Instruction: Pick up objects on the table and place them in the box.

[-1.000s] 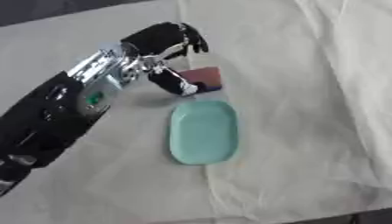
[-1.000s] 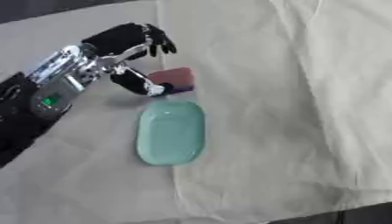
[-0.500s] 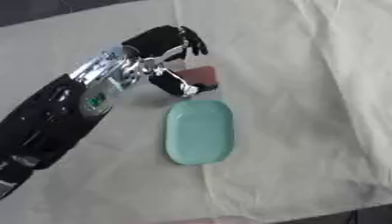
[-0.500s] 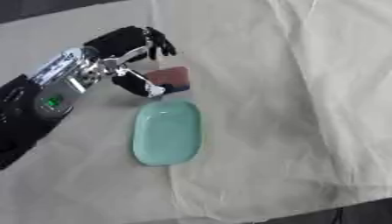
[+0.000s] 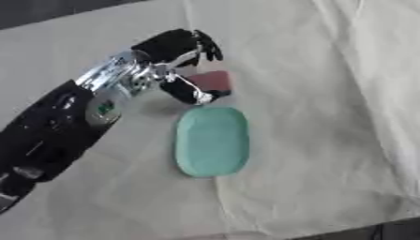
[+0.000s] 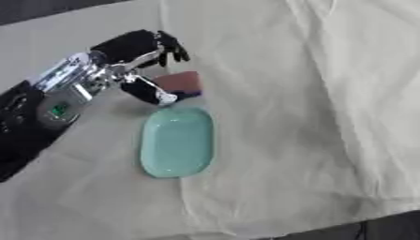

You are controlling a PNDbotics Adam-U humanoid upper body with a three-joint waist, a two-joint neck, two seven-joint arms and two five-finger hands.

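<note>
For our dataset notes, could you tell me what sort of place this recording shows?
Probably a lab or test bench: a table draped in a creased cream cloth, bearing only a mint-green rounded-square dish and a small reddish block, with the robot's left hand at the block.

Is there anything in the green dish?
Empty. The green dish shows only its bare inside; the pink block sits just beyond its rim, by the left hand.

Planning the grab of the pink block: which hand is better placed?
Left. The left hand is already at the pink block, fingers and thumb on either side of it, just above the green dish. The right hand shows nowhere.
</note>
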